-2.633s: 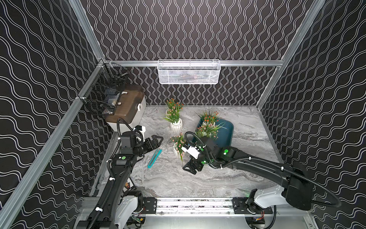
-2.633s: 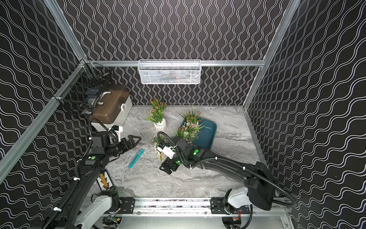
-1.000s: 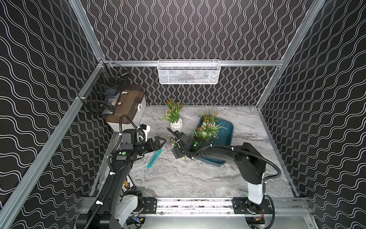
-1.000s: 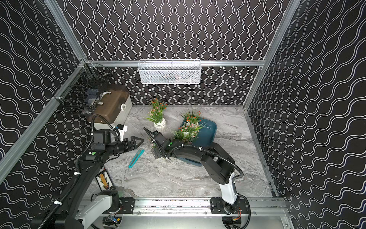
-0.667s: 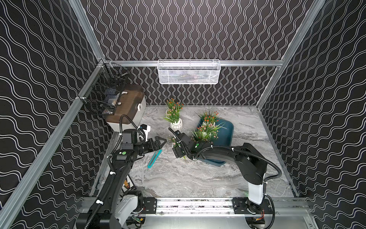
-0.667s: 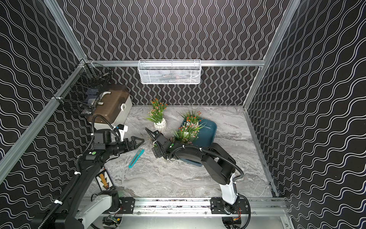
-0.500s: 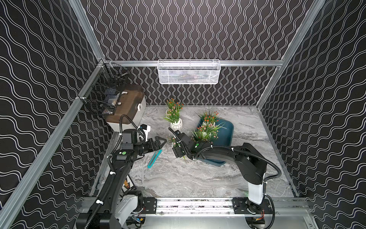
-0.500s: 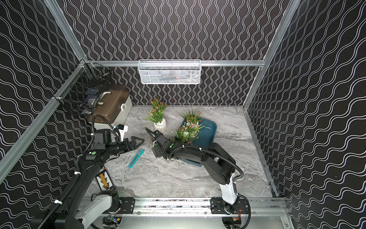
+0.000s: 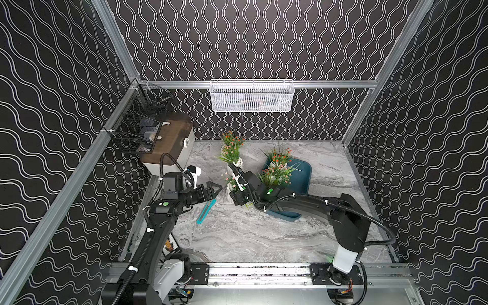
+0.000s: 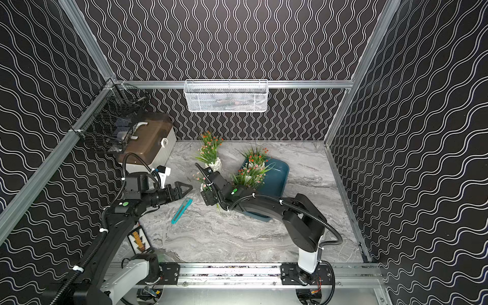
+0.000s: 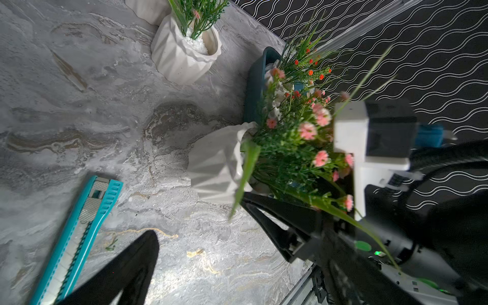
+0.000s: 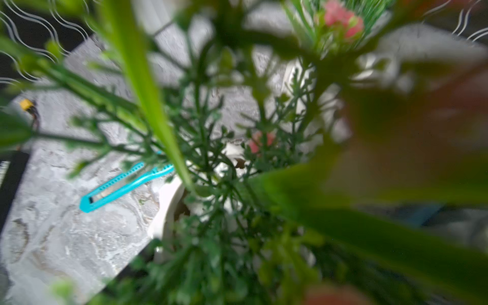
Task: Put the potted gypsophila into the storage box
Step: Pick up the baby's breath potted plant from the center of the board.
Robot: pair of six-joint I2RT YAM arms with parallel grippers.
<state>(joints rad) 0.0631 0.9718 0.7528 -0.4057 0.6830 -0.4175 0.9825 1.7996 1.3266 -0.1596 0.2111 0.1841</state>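
beside the box (image 9: 301, 174) on the desk (image 9: 237, 237), right gripper (image 9: 231, 182) straddles a pot (image 11: 214, 166), its grip impossible to judge; left gripper (image 9: 216, 191) hovers, jaws spread wide, near a cutter (image 9: 206, 211).

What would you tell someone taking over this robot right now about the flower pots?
Left gripper: open, empty, above the table.
Right gripper: fingers either side of a pot beside the storage box; firm grip unclear.
Done: two pots in the box.
Left: that pot, plus the two rear pots standing on the table.
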